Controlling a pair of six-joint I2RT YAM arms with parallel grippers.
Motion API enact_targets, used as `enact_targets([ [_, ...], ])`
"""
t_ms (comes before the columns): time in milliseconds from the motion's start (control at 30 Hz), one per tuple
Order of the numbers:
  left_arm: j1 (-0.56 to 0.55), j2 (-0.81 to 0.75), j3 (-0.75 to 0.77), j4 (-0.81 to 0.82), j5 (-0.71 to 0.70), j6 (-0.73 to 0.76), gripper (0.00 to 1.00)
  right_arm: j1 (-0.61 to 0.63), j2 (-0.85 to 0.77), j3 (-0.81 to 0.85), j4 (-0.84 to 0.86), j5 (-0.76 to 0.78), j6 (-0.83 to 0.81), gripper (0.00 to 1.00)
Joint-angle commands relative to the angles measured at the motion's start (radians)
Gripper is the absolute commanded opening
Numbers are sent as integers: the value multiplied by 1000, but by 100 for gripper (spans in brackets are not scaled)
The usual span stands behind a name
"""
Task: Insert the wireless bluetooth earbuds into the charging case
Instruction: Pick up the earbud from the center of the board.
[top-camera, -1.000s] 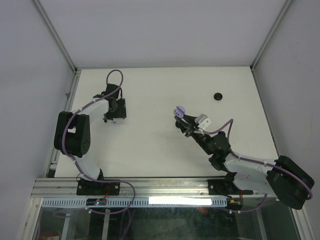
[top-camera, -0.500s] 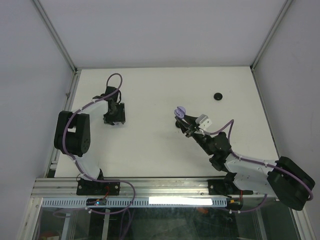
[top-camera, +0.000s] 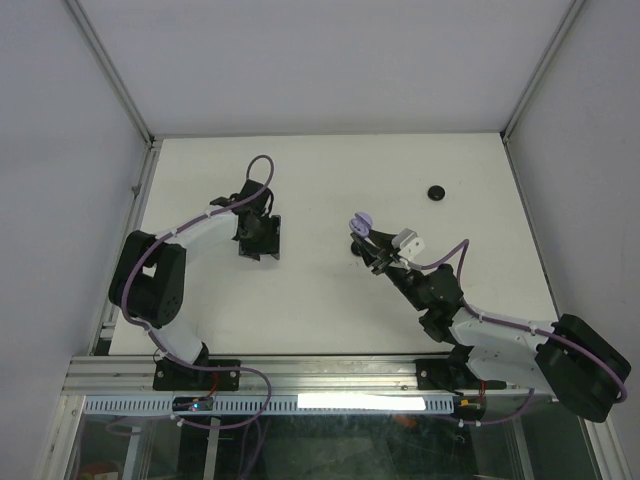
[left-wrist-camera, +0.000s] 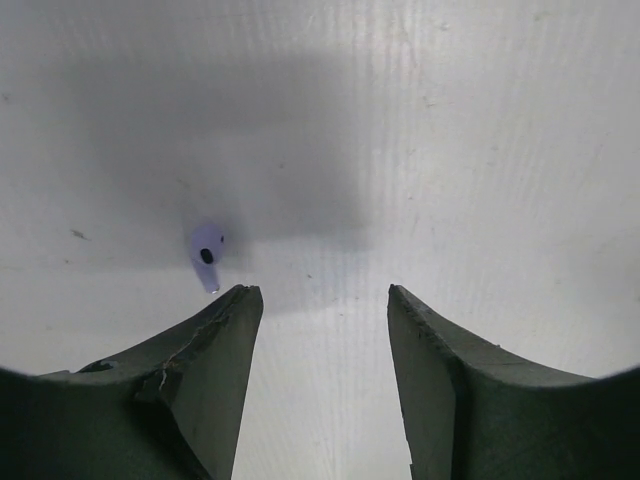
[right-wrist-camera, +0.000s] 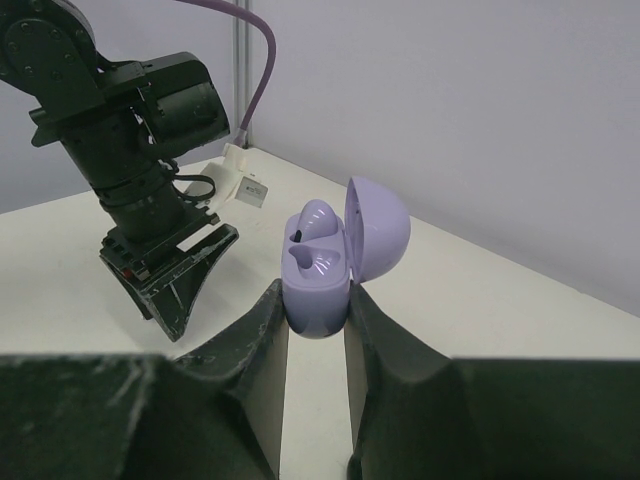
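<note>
Table (top-camera: 330, 170): you are working over white, bare board, with both arms reaching in from the near edge.

Left arm (top-camera: 190, 235): it is stretching toward the middle of the left half, wrist pointing down.

Right arm (top-camera: 480, 330): it is angling in toward the table's centre and carrying the task's receptacle above the surface.

Left gripper (left-wrist-camera: 325, 295): its jaws are standing roughly half apart and gripping nothing. They are hovering over the board.

Right gripper (right-wrist-camera: 318, 305): its jaws are pinching the charging case (right-wrist-camera: 318, 275) by its lower body. They are holding it upright with the lid (right-wrist-camera: 378, 232) hinged back, so the cavities are facing up.

Cavities: a dark spot is showing on the top face. You cannot tell whether one bud is already seated.

Earbud (left-wrist-camera: 207, 255): a lilac piece is lying loose on the board. It is sitting just beyond the tip of the left-hand finger in the left wrist view and outside the gap between the two. It is not showing in the overhead view.

Black item (top-camera: 436, 192): a small dark thing is resting far right, well apart from both arms. It is too small to identify.

Step in hand, as judged: you are lining up the pick of the loose bud, and insertion is not yet begun.

Next move, as judged: you are needing a sideways shift of the left jaws until the bud is lying between them. Then lower, close gently on so small and rounded a piece, and carry it across to the open case.
</note>
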Motion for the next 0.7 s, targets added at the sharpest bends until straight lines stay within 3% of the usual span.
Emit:
enact_targets([
  [0,-14,-75,59,0,39,-65,55,-3,-34,14,22,14,-3,0],
  [333,-6,-65,100,-83,-204,0,54,-3,-30,11,12,12,0,0],
  [667,15,97,172,-94,-198,68,43,-3,-51,5,-9,17,0,0],
])
